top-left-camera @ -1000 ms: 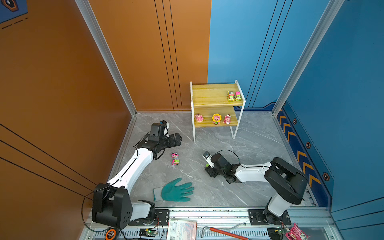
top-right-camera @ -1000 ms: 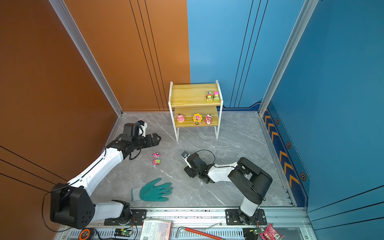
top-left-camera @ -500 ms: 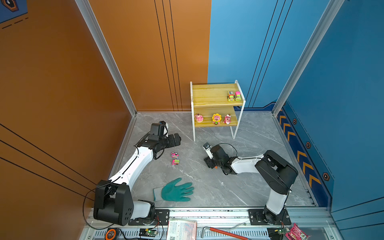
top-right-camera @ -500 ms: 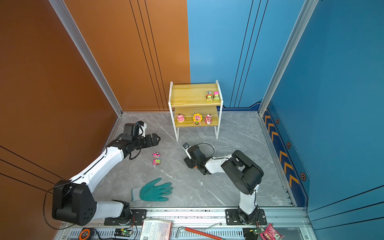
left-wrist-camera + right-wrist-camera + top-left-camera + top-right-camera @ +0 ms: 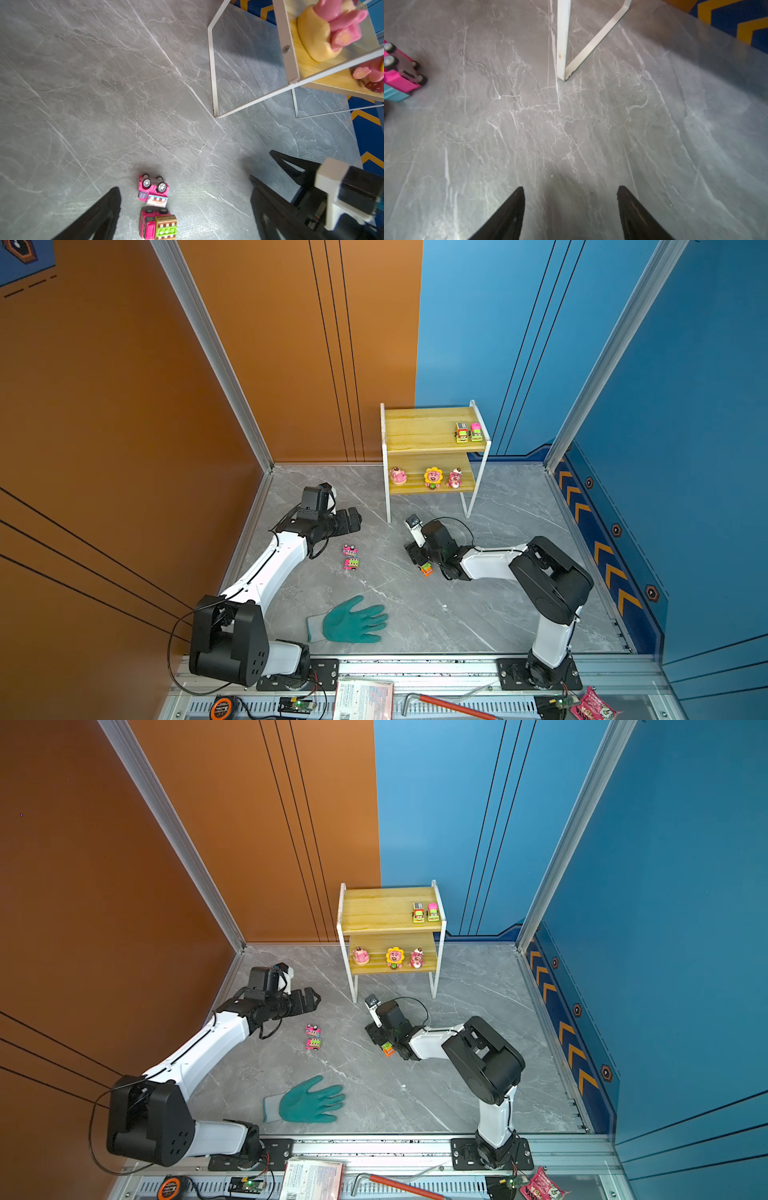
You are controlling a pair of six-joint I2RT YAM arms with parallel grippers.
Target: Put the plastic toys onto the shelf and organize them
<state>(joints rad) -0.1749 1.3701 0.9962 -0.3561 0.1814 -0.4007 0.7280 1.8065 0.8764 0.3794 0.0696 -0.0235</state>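
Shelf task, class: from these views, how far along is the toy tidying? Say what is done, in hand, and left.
Done: two cars on the shelf, top board, and three bears on its lower board. In hand: nothing visibly held. Both grippers' jaws stand open, the right gripper low beside an orange car on the floor. Left: that car plus two pink cars lying by the left gripper.

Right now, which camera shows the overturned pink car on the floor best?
The left wrist view: the overturned pink car is close and sharp, underside and wheels visible. Both top views show it tiny. The right wrist view shows only a blurred pink car at its edge.
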